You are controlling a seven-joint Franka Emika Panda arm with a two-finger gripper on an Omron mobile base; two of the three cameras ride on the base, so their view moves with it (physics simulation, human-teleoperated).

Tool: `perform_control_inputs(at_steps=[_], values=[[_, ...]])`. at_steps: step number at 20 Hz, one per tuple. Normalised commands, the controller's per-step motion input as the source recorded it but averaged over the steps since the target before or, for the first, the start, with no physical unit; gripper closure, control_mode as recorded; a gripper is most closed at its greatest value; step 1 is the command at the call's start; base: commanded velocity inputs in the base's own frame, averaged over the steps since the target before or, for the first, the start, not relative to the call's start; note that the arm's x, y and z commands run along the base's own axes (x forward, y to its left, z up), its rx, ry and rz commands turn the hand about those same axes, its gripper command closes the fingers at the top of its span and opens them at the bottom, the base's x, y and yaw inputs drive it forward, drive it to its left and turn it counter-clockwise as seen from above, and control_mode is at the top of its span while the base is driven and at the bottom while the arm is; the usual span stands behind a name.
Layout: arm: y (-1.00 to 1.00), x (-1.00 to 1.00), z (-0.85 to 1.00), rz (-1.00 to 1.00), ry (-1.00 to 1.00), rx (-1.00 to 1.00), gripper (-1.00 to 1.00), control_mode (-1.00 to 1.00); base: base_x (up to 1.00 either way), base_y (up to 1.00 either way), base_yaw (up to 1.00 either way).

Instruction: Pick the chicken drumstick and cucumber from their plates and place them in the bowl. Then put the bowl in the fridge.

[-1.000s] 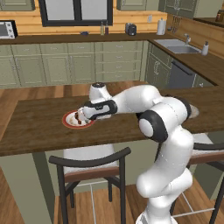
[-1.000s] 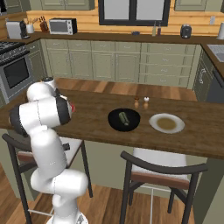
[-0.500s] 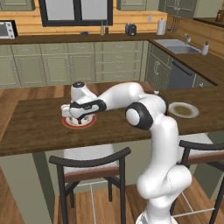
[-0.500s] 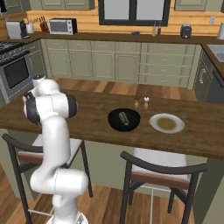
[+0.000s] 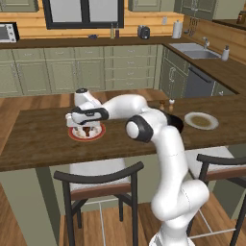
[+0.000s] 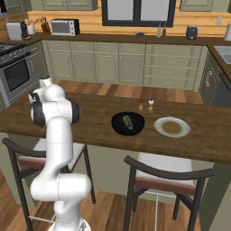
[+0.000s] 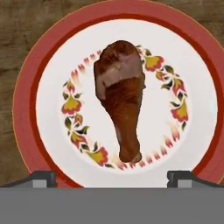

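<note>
The gripper (image 7: 112,177) hung with its jaws spread wide over the chicken drumstick (image 7: 121,99), which lay on the red-rimmed plate (image 7: 26,92). It looked light, firm and perhaps greasy (the tapered bone end likely to slip), so the thick meaty part seemed the surest hold.

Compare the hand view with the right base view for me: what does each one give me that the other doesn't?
Hand view: the chicken drumstick lying on the red-rimmed plate, with the open end effector just above. Right base view: the cucumber already in the black bowl, and the cream plate beside it. Both show the wooden counter.
</note>
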Motion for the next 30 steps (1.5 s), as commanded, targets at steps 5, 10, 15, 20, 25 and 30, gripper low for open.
perform_control_inputs(at_steps=[5,10,15,20,25,30], values=[[-0.19,0.0,-0.53,0.0,0.0,0.0,-1.0,-1.0,0.0,0.0,0.0],[-0.01,0.26,-0.41,0.0,0.0,0.0,-1.0,-1.0,0.0,0.0,0.0],[0.0,0.07,-0.34,0.0,0.0,0.0,1.0,-1.0,0.0,0.0,0.0],[-0.22,-0.17,-0.26,0.0,-0.07,0.0,1.0,-1.0,0.0,0.0,0.0],[-0.61,-0.18,-0.35,0.0,-0.05,0.01,1.0,-1.0,0.0,0.0,0.0],[-0.78,-0.46,0.23,0.04,-0.16,0.06,1.0,-1.0,0.0,0.0,0.0]])
